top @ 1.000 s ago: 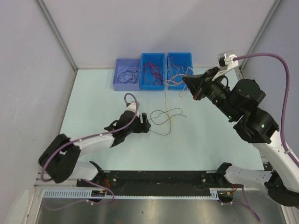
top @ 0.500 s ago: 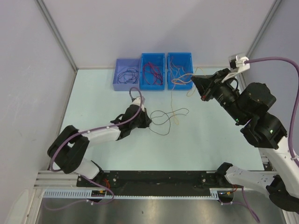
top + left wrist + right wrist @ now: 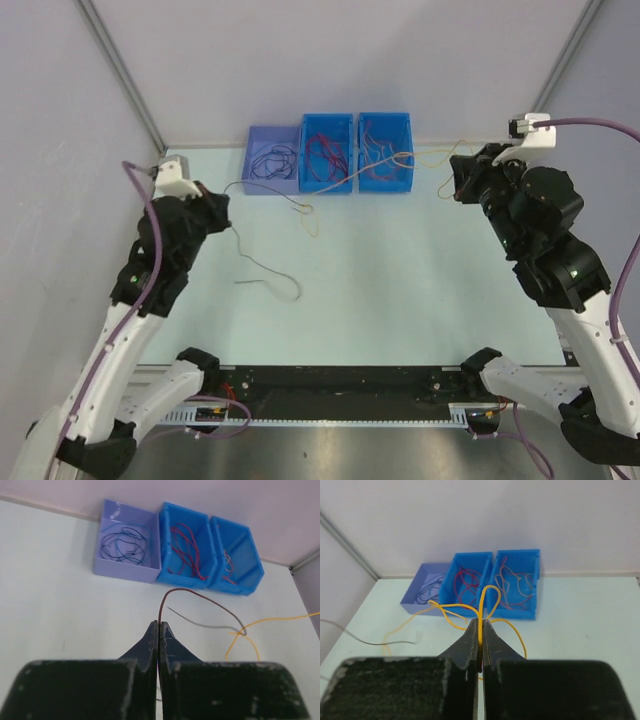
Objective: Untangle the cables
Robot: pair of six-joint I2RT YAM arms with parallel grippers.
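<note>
Robotics lab test cell. Bare grey panel walls [image 3: 330, 60] framed by aluminium posts [image 3: 120, 75]; pale, plain table [image 3: 400, 270]. Left arm [image 3: 150, 270] and right arm [image 3: 545, 240], white and black, bolted to a black base rail [image 3: 340, 385]; slotted wiring duct [image 3: 330, 420] along the near edge; thick purple leads [image 3: 585, 121] feeding the wrists. Row of plastic sorting bins [image 3: 327, 186] holding thin cables [image 3: 325, 158]

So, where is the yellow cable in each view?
Top external: the yellow cable runs from the right hand leftward over the blue bins.
Left wrist: the cable lies low at the right edge.
Right wrist: the cable is central, pinched between the hand's fingers.
Shared landmark: the lavender bin, leftmost of three.
</note>
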